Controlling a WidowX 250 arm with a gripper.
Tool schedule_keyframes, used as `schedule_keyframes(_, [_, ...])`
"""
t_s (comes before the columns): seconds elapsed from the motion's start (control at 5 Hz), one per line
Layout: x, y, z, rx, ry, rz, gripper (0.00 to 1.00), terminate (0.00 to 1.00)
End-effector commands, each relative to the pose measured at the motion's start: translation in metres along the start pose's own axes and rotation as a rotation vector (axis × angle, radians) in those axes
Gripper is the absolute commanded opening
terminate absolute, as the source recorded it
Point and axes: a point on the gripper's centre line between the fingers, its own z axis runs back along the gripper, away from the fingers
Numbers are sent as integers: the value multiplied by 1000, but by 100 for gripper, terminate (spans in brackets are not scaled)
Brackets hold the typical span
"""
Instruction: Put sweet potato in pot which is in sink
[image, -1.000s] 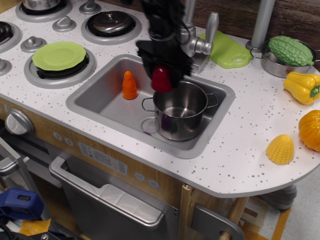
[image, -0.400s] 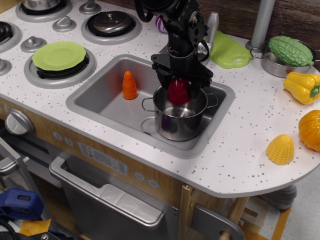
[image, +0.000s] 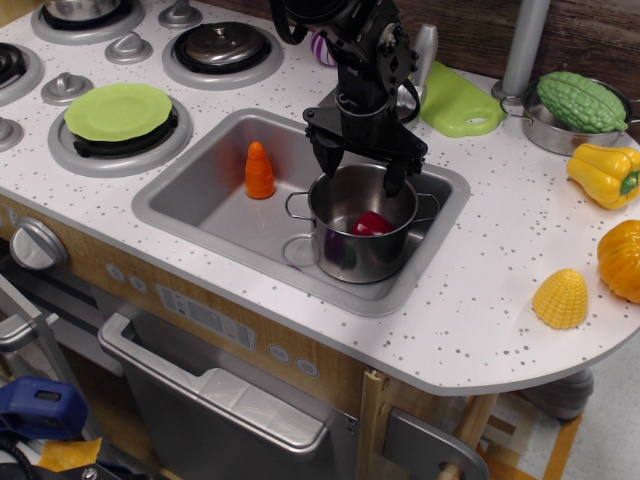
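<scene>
Gripper (image: 359, 172) hangs w/ jaws spread wide, nothing between them, directly over the pot (image: 362, 238), fingertips just above its rim at approx 10 and 2 o'clock of the opening. Sweet potato (image: 372, 223) lies inside the pot, on the bottom, toward the 3 o'clock side, apart from the fingers. Pot stands upright in the sink (image: 190, 195), in the basin's 4 o'clock part, loop handles pointing approx 9 and 3. Orange cone toy (image: 259, 170) stands upright on the sink floor at 9 o'clock of the pot, well clear of it. Green plate (image: 118, 110) sits on a burner at 9 o'clock of the sink. At the counter's 3 o'clock end: bumpy green veg in a steel bowl (image: 550, 128), yellow pepper (image: 605, 174), yellow ridged toy (image: 560, 298).
</scene>
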Motion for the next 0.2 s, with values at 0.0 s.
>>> schedule_keyframes(0.0, [21,0,27,-7,-87,8,100,100])
